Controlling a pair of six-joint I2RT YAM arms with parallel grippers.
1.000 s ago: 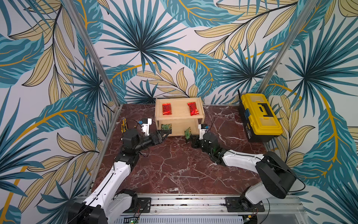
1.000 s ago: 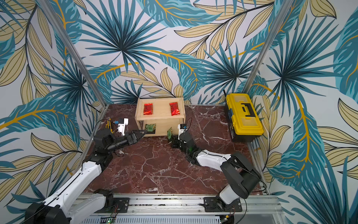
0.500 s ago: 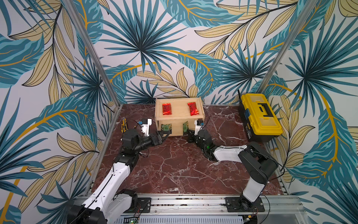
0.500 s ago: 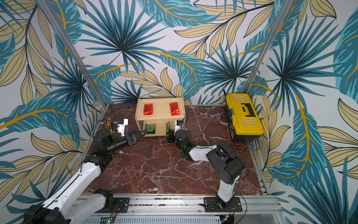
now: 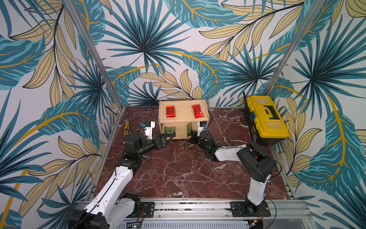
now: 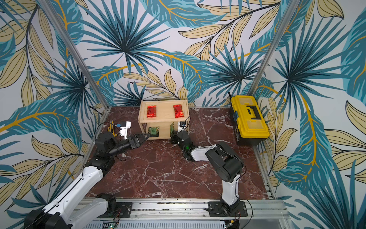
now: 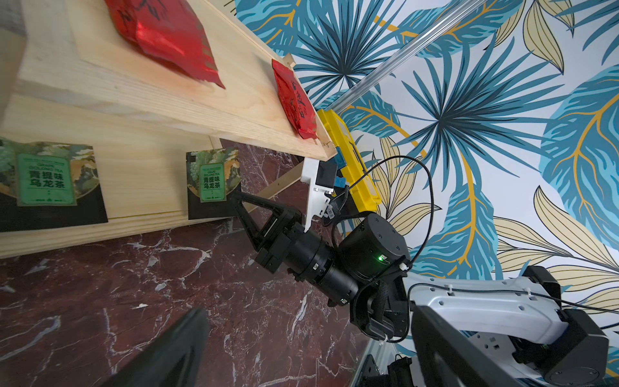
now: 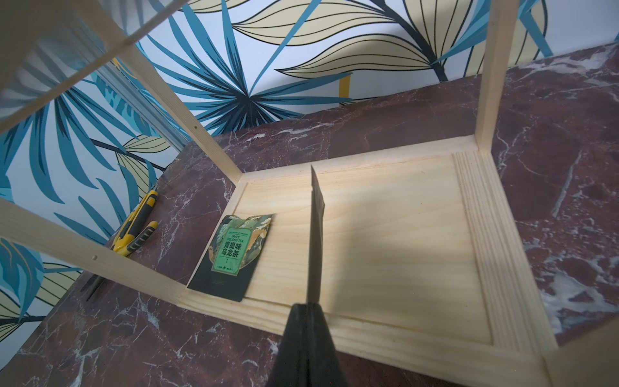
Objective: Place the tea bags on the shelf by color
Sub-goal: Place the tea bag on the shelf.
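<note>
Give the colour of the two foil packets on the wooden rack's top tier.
Shiny red foil packets, dark print; clearest in left wrist view.

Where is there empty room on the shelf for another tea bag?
Bottom tier: bare wood beside the green bag in the right claw. Top tier: the gap between the red bags. Crowded: by the flat green bag and left claw.

The shelf [image 5: 184,120] is pale bare wood, matt, grain showing. On its upper tier the red tea bags [image 5: 170,111] are glossy crinkled foil; each green tea bag [image 7: 45,181] at its lower tier looks duller. Under the shelf the worktop [image 5: 178,172] is polished red-brown marble.
</note>
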